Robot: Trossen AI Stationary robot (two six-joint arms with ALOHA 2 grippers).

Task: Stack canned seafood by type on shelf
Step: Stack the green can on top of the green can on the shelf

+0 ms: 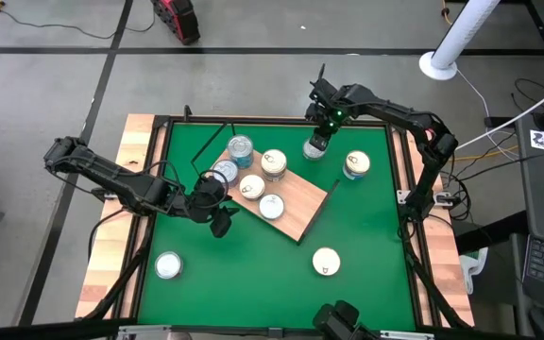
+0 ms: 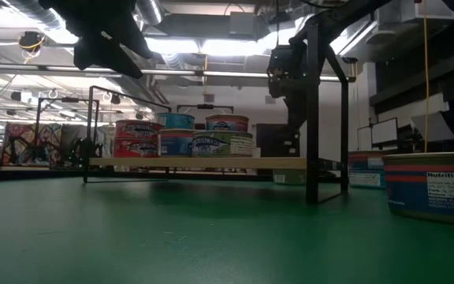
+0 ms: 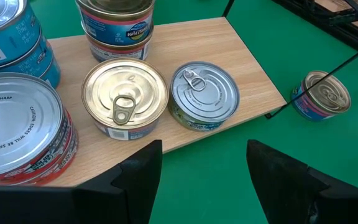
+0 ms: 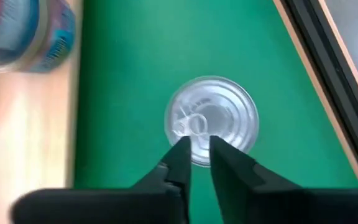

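Directly below the right gripper (image 4: 196,151): a round, ridged silver tin (image 4: 211,118).

stacked tins (image 4: 27,31) blur at the right wrist view's edge; nearest tin (image 2: 436,185) cut off in low view

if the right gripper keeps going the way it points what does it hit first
Most likely the silver-lidded tin on the green mat beside the shelf; the right gripper points straight down at its lid, gap unclear.
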